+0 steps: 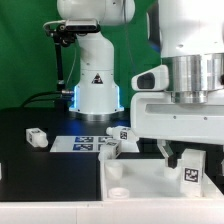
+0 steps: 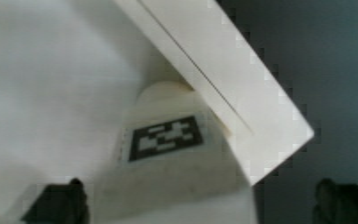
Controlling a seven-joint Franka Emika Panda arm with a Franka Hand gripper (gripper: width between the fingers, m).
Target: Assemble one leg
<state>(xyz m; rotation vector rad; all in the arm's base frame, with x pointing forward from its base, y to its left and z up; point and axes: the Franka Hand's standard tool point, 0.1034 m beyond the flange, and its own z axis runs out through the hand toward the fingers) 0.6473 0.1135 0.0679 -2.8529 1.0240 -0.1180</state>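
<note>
One leg [image 2: 172,128] stands up from the white tabletop [image 2: 43,120] in the wrist view, tag facing the camera, beside the raised rim; it looks light, stiff and slick (bare plastic), best pinched across its sides. The gripper [image 2: 194,203] hangs open and empty, dark fingertips [image 2: 57,203] wide apart; only the exterior view shows the marker board [image 1: 82,143] and loose legs [image 1: 37,138] beyond.
</note>
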